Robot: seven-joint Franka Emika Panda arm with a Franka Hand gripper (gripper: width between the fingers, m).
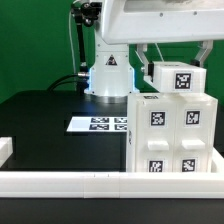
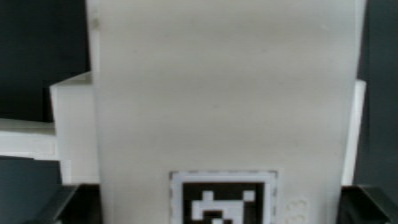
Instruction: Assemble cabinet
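Note:
The cabinet (image 1: 172,135) is a white boxy body with several black-and-white tags on its face, standing at the exterior view's right. A white block with at least two tags rests on or just above its top. My gripper (image 1: 178,60) comes down from above with a finger on each side of that block and is shut on it. In the wrist view the block (image 2: 222,100) fills the middle, with a tag low down. Dark fingers (image 2: 64,205) show at both sides of it. Part of the cabinet (image 2: 71,125) shows behind the block.
The marker board (image 1: 100,124) lies flat on the black table, to the exterior view's left of the cabinet. A white rail (image 1: 90,182) runs along the front edge and a white piece (image 1: 5,150) sits at the far left. The robot base (image 1: 108,75) stands behind.

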